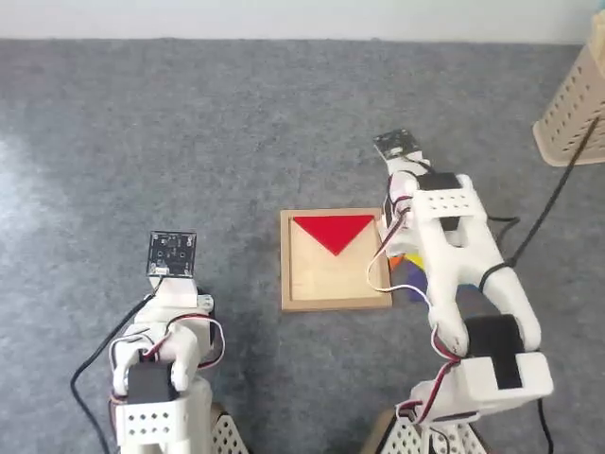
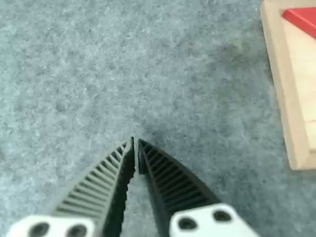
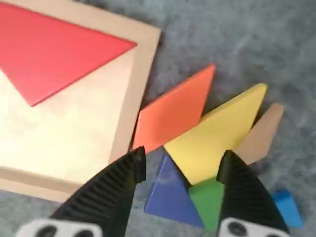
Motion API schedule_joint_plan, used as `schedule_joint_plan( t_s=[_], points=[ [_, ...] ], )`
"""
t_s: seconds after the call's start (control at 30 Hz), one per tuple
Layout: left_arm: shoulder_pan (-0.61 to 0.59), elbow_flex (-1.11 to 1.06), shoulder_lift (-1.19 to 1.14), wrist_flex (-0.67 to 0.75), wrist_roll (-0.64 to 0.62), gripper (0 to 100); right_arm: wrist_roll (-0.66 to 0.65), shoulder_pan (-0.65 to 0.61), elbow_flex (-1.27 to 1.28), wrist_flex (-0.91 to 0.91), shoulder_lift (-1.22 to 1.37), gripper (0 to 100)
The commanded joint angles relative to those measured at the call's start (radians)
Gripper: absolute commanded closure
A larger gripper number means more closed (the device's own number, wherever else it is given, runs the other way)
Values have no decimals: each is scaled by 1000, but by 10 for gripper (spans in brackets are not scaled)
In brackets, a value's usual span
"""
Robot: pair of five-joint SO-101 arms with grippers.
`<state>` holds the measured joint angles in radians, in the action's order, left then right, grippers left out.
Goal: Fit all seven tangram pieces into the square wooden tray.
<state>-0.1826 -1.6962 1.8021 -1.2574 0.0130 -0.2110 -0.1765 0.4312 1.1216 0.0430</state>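
Note:
The square wooden tray [image 1: 295, 284] lies mid-table with a red triangle [image 1: 333, 232] in its far part. In the right wrist view my right gripper [image 3: 181, 160] is open just above the loose pieces beside the tray rim [image 3: 136, 94]. Its fingers straddle a corner of the yellow triangle [image 3: 217, 136]. Around it lie an orange parallelogram [image 3: 173, 116], a dark blue piece [image 3: 170, 195], a green piece [image 3: 207, 197], a tan piece [image 3: 259, 136] and a light blue piece [image 3: 286, 207]. My left gripper [image 2: 136, 143] is shut and empty over bare carpet, left of the tray [image 2: 291, 98].
Grey carpet covers the table. A beige perforated rack [image 1: 577, 104] stands at the far right edge with a black cable running down from it. The right arm [image 1: 454, 236] hides most of the loose pieces in the high view.

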Motion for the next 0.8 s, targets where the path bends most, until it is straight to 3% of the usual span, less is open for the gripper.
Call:
schedule_joint_plan(
  t_s=[0.0,0.1,0.4,0.77],
  points=[
    [3,12,17,-5,-8,988,-9,7,-5,-25,-42,740],
    [3,12,17,-5,-8,988,-9,7,-11,-45,30,695],
    [3,12,17,-5,-8,988,-9,15,-123,-39,229,695],
    [3,12,17,-5,-8,988,-15,150,-316,94,372,696]
  ],
)
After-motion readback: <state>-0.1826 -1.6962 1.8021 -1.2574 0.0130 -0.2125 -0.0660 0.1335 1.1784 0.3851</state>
